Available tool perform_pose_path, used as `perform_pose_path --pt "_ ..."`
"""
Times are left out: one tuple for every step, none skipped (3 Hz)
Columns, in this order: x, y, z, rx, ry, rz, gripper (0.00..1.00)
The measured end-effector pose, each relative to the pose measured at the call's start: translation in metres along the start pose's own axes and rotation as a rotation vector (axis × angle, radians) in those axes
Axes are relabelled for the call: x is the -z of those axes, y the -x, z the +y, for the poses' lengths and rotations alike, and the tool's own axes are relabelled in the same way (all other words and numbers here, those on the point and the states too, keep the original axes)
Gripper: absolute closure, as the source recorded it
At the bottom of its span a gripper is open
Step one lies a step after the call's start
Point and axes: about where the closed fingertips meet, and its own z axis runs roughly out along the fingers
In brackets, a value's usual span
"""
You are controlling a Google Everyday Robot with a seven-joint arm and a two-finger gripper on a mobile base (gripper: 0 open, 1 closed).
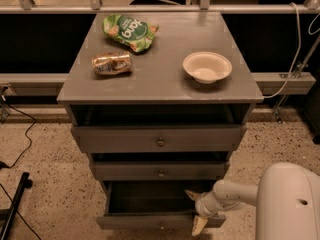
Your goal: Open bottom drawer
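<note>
The grey cabinet (160, 84) has three drawers. The bottom drawer (135, 221) is pulled out, and its dark inside (150, 196) shows behind the slim front panel. My gripper (195, 210) is at the right end of that panel, reaching in from the white arm (235, 191) at the lower right. One finger (190, 195) points into the drawer behind the panel. The other finger (198, 226) hangs in front of the panel. The fingers stand apart, astride the panel's top edge.
The middle drawer (160, 171) and top drawer (160, 140) stick out slightly. On the cabinet top lie a green snack bag (131, 31), a crushed can (112, 63) and a white bowl (207, 67). The robot's white body (287, 204) fills the lower right. Cables and a black stand (15, 204) lie at the left.
</note>
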Motion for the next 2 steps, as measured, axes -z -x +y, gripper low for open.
perform_pose_path --pt "0.008 -0.001 -0.015 0.001 -0.015 -0.006 0.14" --pt "0.019 -0.002 -0.024 0.002 -0.045 -0.027 0.38"
